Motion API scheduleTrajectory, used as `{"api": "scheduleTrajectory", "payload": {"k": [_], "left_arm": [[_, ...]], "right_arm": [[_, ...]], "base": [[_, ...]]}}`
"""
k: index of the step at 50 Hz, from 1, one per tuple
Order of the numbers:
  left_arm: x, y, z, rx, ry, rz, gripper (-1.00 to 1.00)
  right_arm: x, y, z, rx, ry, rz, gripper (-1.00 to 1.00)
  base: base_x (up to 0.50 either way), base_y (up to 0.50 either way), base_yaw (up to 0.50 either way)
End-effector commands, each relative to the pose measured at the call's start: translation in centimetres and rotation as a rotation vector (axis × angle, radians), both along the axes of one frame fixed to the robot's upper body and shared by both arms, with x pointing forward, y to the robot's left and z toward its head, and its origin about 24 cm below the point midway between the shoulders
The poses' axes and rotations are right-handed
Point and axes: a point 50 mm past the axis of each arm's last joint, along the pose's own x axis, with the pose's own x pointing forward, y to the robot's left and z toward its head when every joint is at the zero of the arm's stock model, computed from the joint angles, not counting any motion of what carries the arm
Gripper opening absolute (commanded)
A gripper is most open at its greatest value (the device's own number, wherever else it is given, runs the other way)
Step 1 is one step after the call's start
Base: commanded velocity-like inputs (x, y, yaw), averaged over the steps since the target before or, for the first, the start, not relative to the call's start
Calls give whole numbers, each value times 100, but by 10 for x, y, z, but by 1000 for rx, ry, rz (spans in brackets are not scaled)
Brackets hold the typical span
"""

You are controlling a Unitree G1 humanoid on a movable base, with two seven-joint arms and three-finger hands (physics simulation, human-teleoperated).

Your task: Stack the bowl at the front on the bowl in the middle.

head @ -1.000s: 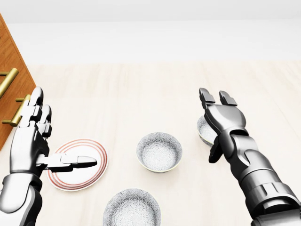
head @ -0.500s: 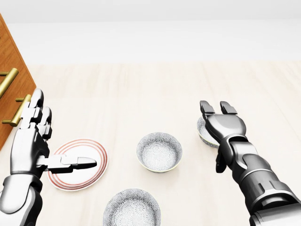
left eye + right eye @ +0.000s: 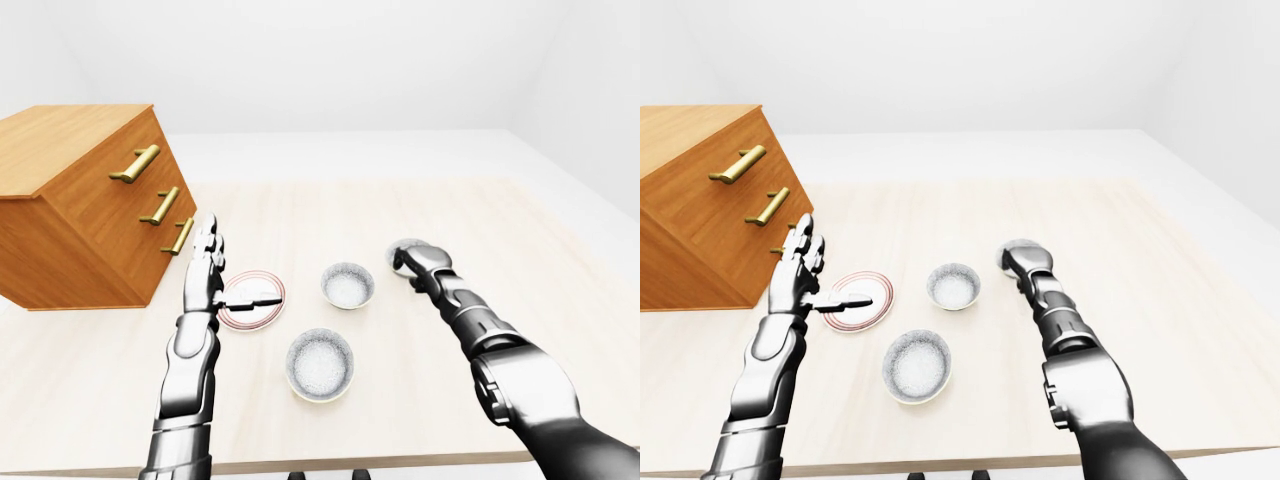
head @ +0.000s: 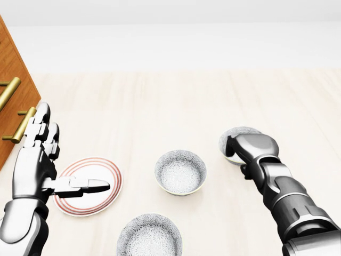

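On the far left of the table [image 3: 420, 215] stands a wooden drawer chest [image 3: 70, 205] with three brass handles [image 3: 160, 205]; the head view cuts it off and shows only its edge and two handles. Just right of it the left hand [image 4: 37, 162] hovers with fingers stretched out and released, holding nothing; its thumb reaches over the red-ringed plate [image 4: 101, 184] and hides a part of the plate's left side. I cannot tell if the thumb touches the plate.

To the right of the plate, near the middle of the table, the middle bowl [image 4: 180, 172] stands upright and empty, fully visible, with a patterned inside. Nearer to the robot, and a little left of it, is the near bowl [image 3: 320, 365], also upright and empty; the head view cuts off its lower rim, but the left-eye view shows it whole. These two bowls are apart from each other and from both hands.

On the right the third bowl [image 4: 237, 140] is mostly hidden behind the right hand [image 4: 248, 148]; only its far rim shows. The hand is curled on the bowl's near edge, but its fingertips are not visible, so I cannot tell if it really grasps the bowl.
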Motion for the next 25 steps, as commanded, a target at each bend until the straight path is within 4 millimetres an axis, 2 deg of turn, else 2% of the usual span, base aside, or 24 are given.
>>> {"api": "scheduleTrajectory", "payload": {"k": [1,17,25], "left_arm": [[0,0,-1,-3,4,0,100],[1,0,-1,-9,2,-4,100],[0,0,-1,-9,5,-2,100]], "right_arm": [[-2,-1,-3,-7,12,0,-100],[1,-2,2,-19,-25,3,-100],[9,-4,21,10,-104,-13,-100]], "base": [[0,0,0],[0,0,0],[0,0,0]]}}
